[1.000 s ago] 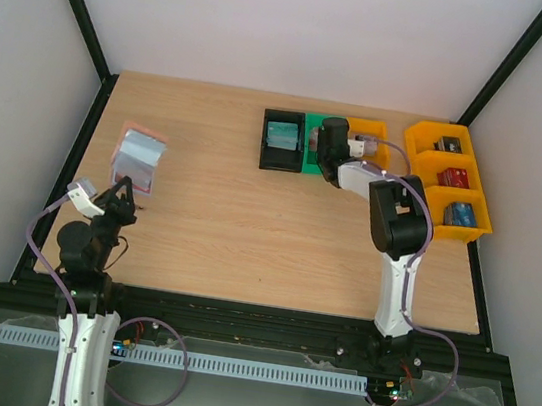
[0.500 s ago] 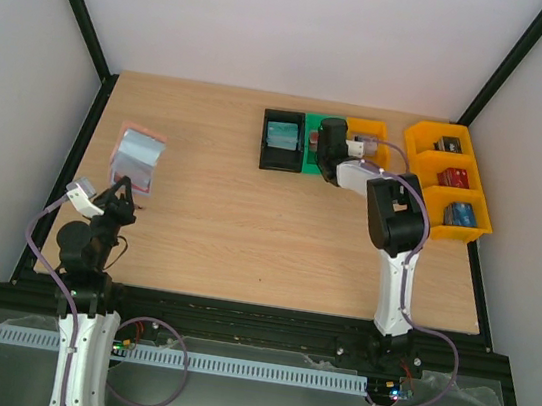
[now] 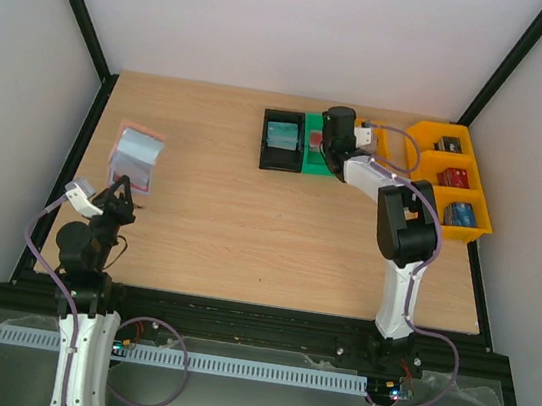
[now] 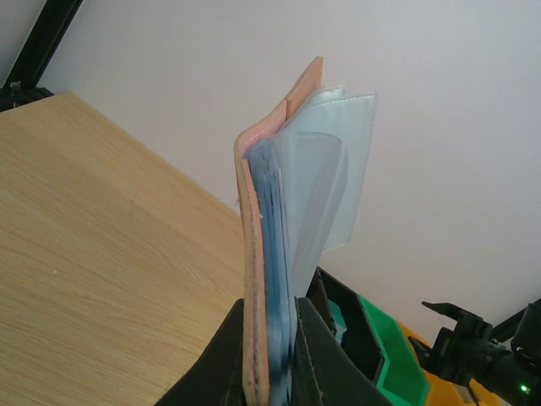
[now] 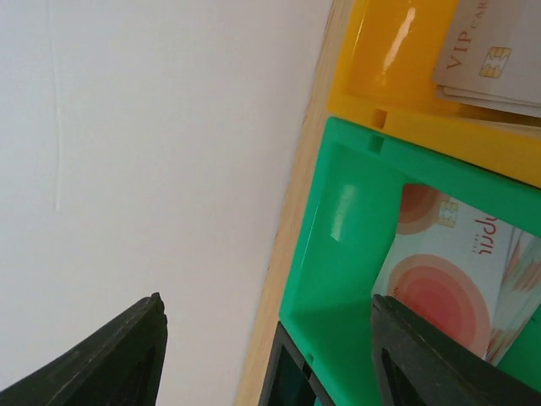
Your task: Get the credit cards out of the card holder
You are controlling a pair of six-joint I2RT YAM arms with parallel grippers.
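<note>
Card holder (image 4: 279, 194) (upright), gripped by left pincer (image 4: 272, 311)

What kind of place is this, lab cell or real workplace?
Most likely a lab robot test cell, not a real workplace: a bare wooden tabletop boxed in by plain white panels on black frame posts, with small plastic sorting bins along the far edge.

With the gripper (image 5: 268, 315) spread wide across the bottom of the frame, a red-circled card (image 5: 439, 275) lies in the green bin (image 5: 338, 271) at right, and a pale card (image 5: 499, 51) lies in the yellow bin (image 5: 380, 76) at upper right.
</note>
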